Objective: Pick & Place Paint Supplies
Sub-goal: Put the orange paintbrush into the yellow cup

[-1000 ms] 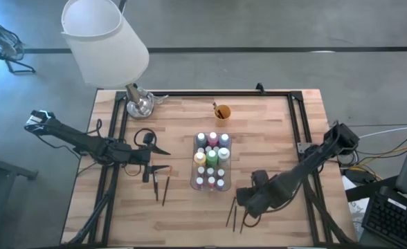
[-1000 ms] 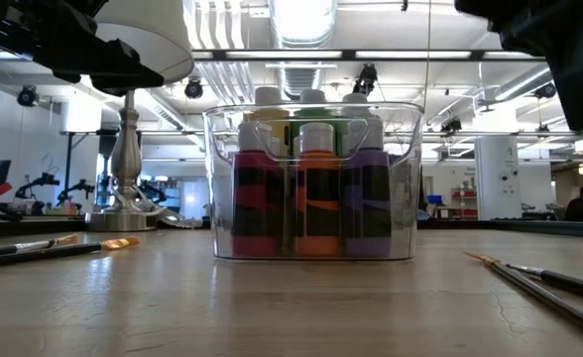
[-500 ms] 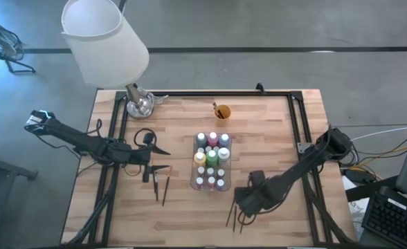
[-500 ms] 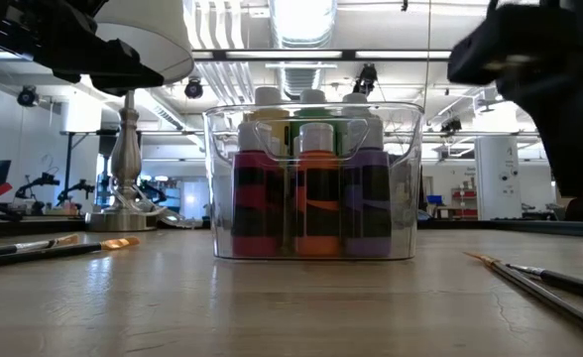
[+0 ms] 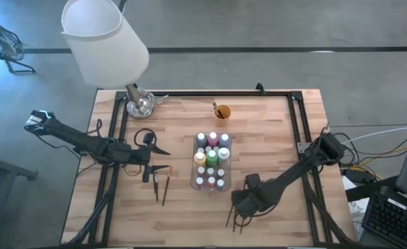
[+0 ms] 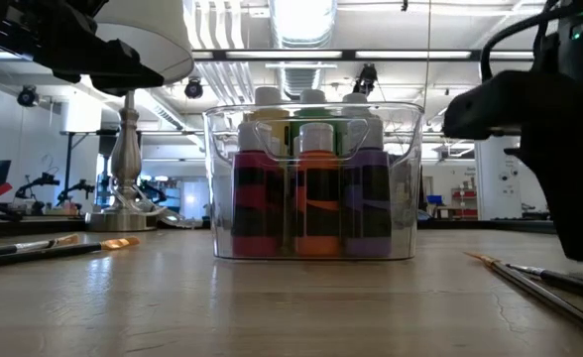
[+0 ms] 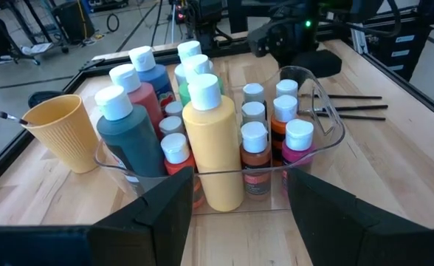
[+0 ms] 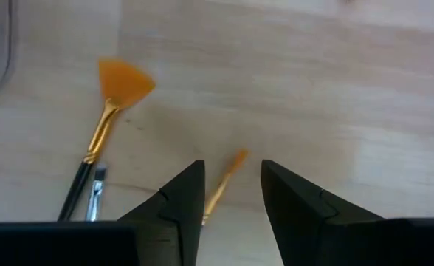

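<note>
Several paint bottles stand upright in a clear tray [image 5: 194,166], also seen in the low view [image 6: 215,178], at mid table. My left gripper [image 5: 163,159] [image 7: 239,185] waits open, level, left of the tray, with two brushes [image 5: 161,188] on the table near it. My right gripper [image 5: 247,205] [image 8: 232,165] points down, open, low over a group of brushes [image 5: 237,218] by the near edge. A thin orange-tipped brush [image 8: 224,181] lies flat under the gap between its fingers. A fan brush [image 8: 112,103] and another brush [image 8: 95,193] lie beside it.
An orange cup [image 5: 222,111] [image 7: 58,131] with a brush in it stands beyond the tray. A lamp with a white shade [image 5: 105,43] and metal foot [image 5: 140,104] is at the far left corner. Black rails [image 5: 297,117] frame the tabletop.
My right gripper has come down toward the brushes near the table's near edge and drifted slightly left. The brushes, the tray and my left arm have stayed where they were.
</note>
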